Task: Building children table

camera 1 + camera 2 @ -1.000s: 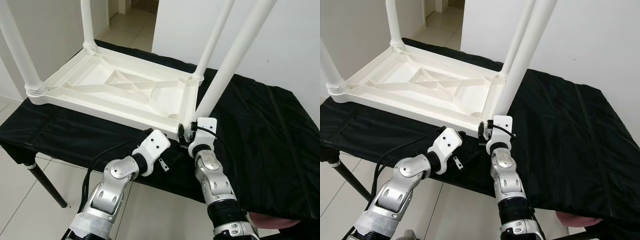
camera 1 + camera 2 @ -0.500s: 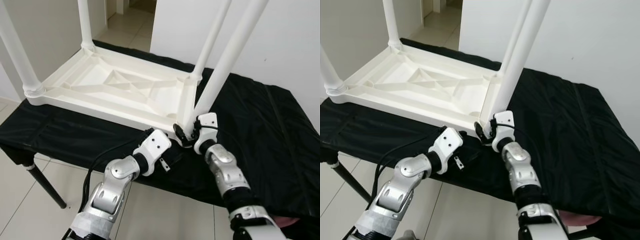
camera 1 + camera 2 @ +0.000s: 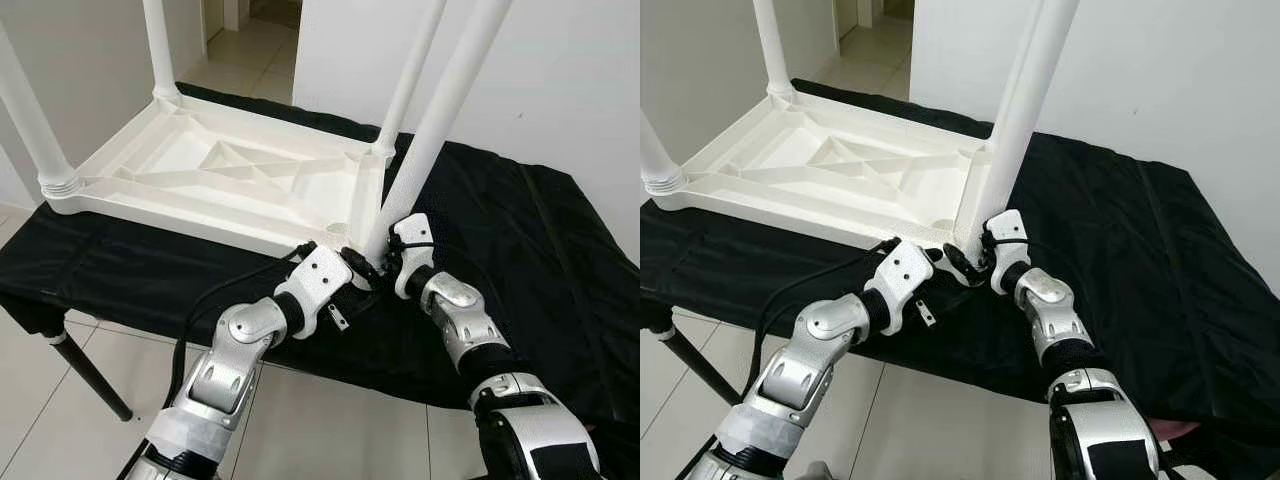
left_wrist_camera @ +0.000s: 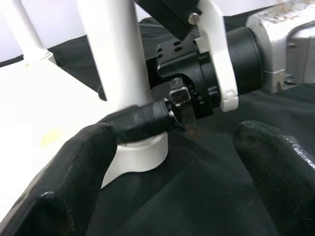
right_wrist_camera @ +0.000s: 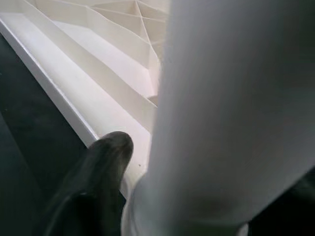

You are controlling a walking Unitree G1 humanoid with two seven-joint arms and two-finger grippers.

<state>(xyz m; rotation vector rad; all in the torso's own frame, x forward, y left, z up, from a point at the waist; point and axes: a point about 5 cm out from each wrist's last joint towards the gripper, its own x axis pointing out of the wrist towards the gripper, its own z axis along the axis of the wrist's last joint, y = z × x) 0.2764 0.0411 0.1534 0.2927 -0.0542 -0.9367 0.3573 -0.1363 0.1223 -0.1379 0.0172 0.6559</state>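
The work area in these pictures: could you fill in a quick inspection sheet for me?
Surface: black cloth draped over a table with a dark leg.
Job's things: white children's table lying upside down; four white legs up, nearest leg at the near right corner.
Clutter: nothing seen.
Grippers: right gripper clamped around the base of the nearest leg; left gripper beside that corner, jaws apart, holding nothing.
Cables: black cable along the left arm.
Surroundings: white wall, tiled floor, doorway behind.

Upside down on a black-draped desk [image 3: 540, 250]: white plastic children's table [image 3: 220, 175], four legs pointing up.
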